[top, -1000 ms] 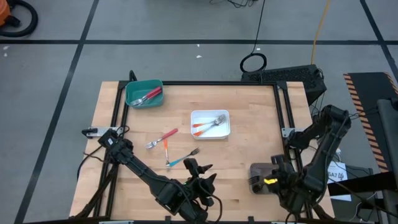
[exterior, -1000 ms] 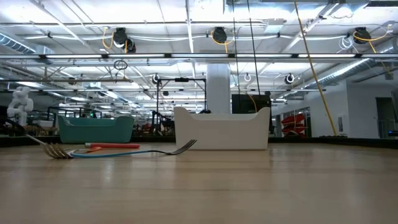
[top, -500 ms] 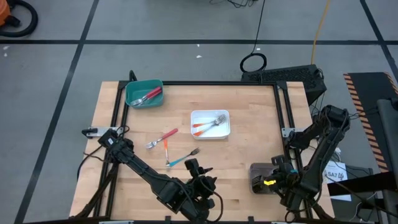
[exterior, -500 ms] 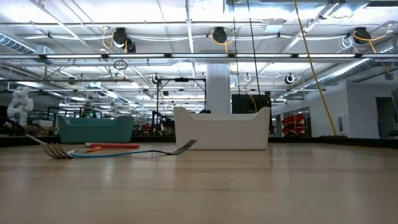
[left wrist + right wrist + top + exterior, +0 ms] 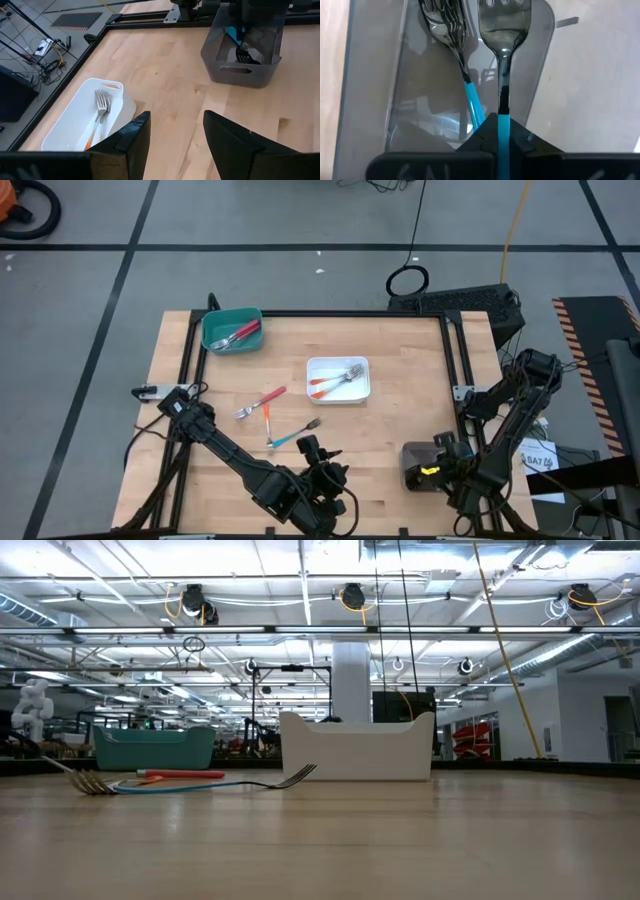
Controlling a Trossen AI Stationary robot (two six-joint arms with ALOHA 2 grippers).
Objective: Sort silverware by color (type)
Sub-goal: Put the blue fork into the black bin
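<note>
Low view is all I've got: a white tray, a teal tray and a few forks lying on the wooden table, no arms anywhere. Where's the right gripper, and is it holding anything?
Observer: The right gripper is over the grey plastic tray at the table's near right corner, shut on a blue-handled metal fork.
Operator: Anything else in that tray?
Observer: Yes, a second blue-handled fork lies inside it.
Operator: And the left gripper?
Observer: The left gripper hangs open and empty near the table's front edge, around the middle.
</note>
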